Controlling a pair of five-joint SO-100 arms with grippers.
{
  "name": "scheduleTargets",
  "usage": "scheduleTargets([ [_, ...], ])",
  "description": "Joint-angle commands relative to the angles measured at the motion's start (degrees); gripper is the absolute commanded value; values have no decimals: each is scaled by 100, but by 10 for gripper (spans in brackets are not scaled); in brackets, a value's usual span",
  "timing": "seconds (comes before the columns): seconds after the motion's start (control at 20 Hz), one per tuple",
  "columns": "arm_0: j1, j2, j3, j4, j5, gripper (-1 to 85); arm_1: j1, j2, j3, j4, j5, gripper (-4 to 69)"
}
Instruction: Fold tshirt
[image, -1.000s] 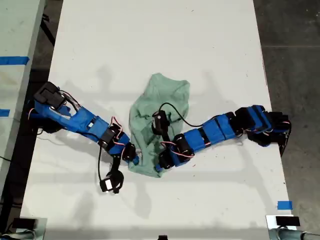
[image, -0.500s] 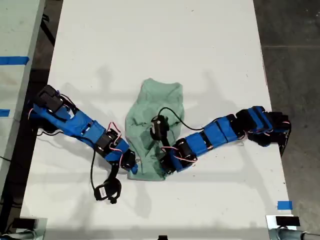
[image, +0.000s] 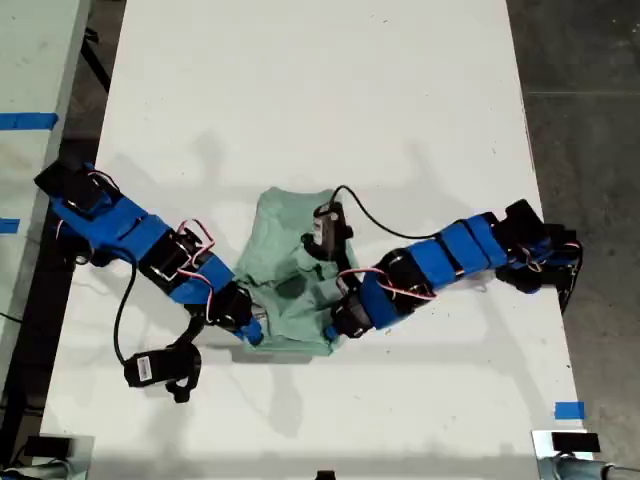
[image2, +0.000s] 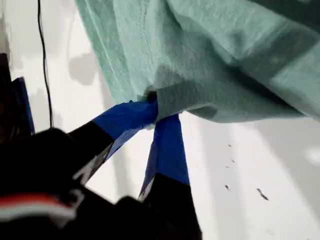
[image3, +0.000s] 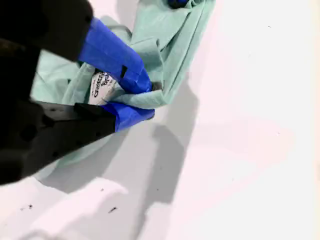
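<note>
Bunched tshirt (image: 290, 290) lying mid-table (image: 300, 90). First gripper (image2: 156, 109) clamped on its hem. Second gripper (image3: 145, 97) pinching a fold beside the label (image3: 100, 85).

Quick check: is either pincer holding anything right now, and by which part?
Both hold the tshirt: my first gripper pinches a bunched edge fold, my second gripper pinches cloth beside the label.

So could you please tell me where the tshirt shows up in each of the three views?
Exterior view: the tshirt lies bunched at the table's middle, between the two arms.
First wrist view: it fills the upper part, its edge pinched in my first claw.
Second wrist view: it runs across the upper part, pinched in my second claw.
Shared landmark: the white table.
</note>
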Motion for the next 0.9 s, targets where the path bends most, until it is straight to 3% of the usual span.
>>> scheduleTargets([
  [0.0,-1037,765,281,272,782,0,747,949,229,97,-562,-11],
  [0.3,-2839,1116,1415,70,2092,0,2145,1081,404,360,-1529,-12],
  [0.45,-3270,1125,1749,-70,2250,1,2522,1116,668,378,-1635,-15],
  [0.5,-3384,1151,1828,-70,2224,46,2654,1125,747,378,-1661,0],
  [0.6,-3753,1292,1960,-9,2276,259,3103,1187,879,615,-1564,302],
  [0.65,-4061,1406,2065,-9,2461,307,3410,1257,905,817,-1564,390],
  [0.7,-4386,1538,2109,114,2593,321,3727,1424,1028,896,-1723,425],
  [0.85,-5221,2109,2224,580,3006,336,4482,2127,1415,1055,-2320,417],
])
